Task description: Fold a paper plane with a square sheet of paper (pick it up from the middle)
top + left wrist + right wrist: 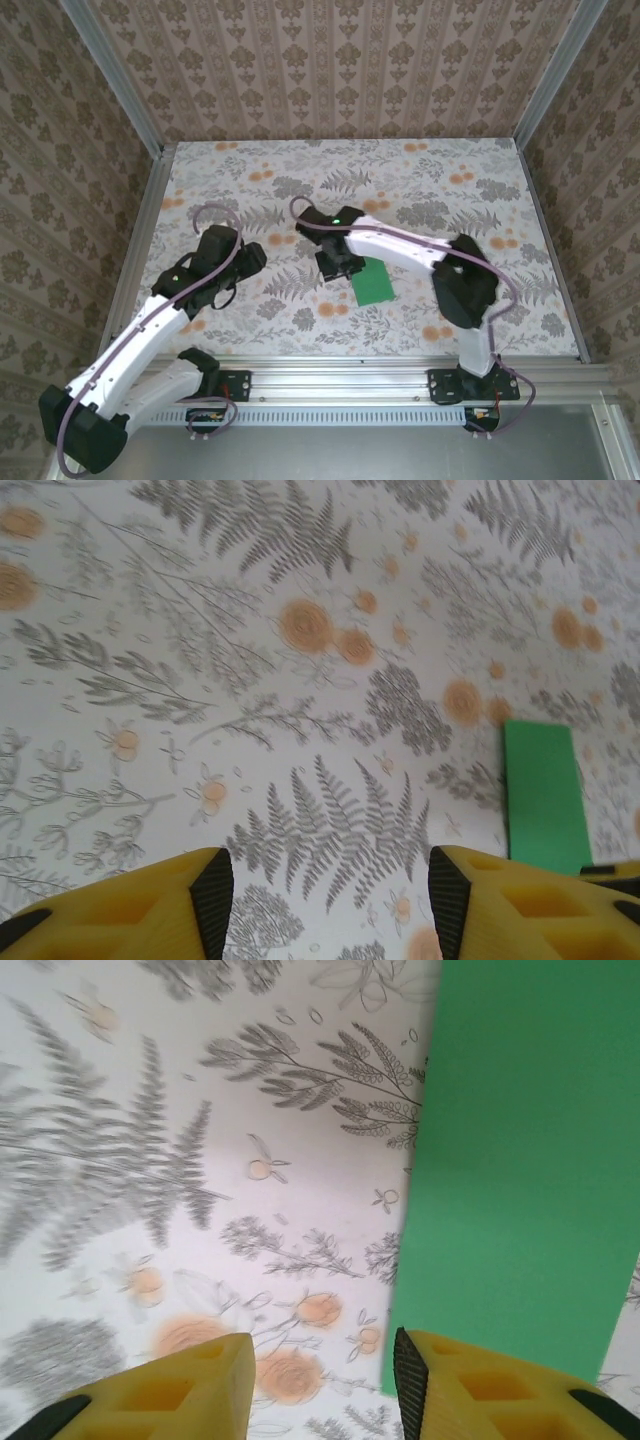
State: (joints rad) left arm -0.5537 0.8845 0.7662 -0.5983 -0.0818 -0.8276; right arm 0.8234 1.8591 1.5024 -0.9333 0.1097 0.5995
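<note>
**Green sheet flat on the desk, both grippers open beside it**

A thin, plain, bright green sheet of paper (373, 281) lies flat on the floral-patterned desk (250, 170). It sits a little toward the near edge from the middle. No folds or creases can be made out on it from above.

The right gripper (335, 263) hangs just beside the sheet's left edge, with the white right arm (400, 245) reaching over the sheet's far side. In the right wrist view the sheet (530, 1160) fills the right-hand part of the picture. The right gripper (325, 1370) has its jaws partly apart, with only bare patterned desk between them. One of its yellow fingers (490, 1390) lies over the sheet's left edge; whether it touches the paper cannot be told. The jaws hold nothing.

The left gripper (248, 258) is well to the left of the sheet, above the desk. In the left wrist view the sheet (543, 798) shows as a narrow green strip at the right. The left gripper (330, 880) has its jaws moderately wide, with fern-printed desk showing in the gap. It grips nothing.
</note>
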